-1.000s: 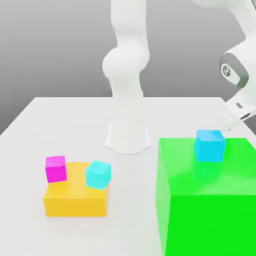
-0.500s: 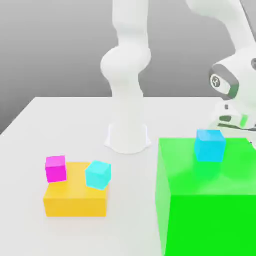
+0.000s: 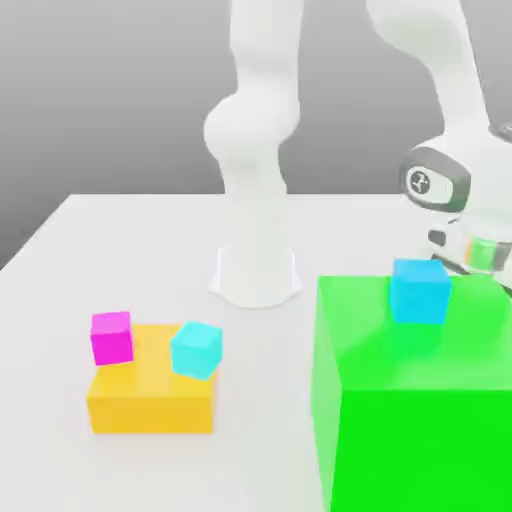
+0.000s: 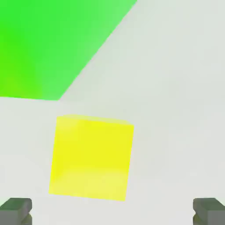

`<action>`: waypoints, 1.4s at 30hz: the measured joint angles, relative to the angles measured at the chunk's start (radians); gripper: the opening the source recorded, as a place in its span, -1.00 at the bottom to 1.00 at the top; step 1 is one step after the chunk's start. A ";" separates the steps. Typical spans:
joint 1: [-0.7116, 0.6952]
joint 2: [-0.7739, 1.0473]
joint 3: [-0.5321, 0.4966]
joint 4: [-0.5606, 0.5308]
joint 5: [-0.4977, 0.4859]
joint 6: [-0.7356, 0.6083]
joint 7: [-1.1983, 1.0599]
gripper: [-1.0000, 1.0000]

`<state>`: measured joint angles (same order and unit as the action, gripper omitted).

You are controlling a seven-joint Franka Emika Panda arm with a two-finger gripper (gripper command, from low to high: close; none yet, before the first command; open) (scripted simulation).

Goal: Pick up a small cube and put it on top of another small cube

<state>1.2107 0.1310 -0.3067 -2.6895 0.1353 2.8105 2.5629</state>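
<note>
The small lemon-yellow cube (image 4: 91,157) lies on the white table in the hand view, close to a corner of the big green block (image 4: 48,44). My gripper (image 4: 112,213) hangs above it, open, its two grey fingertips (image 4: 16,210) spread wider than the cube and holding nothing. In the exterior view my wrist (image 3: 438,184) stands behind the green block (image 3: 420,400) at the right. A cyan cube (image 3: 419,290) rests on top of that block. A magenta cube (image 3: 111,337) and a tilted light-cyan cube (image 3: 196,349) sit on the flat orange-yellow block (image 3: 150,402).
The arm's white base (image 3: 256,275) rises from the middle of the table. The tall green block fills the exterior view's front right and screens the table behind it. Bare table surface (image 3: 120,250) stretches at the left and back.
The arm's wrist and hand have swung toward the exterior view's left and come down behind the green block. The jaws stayed open. No cube has moved.
</note>
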 joint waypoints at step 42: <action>-0.007 0.089 0.088 0.189 -0.274 -0.238 -0.488 -1.00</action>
<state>1.2038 0.2196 -0.2184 -2.5006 -0.1385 2.5724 2.0745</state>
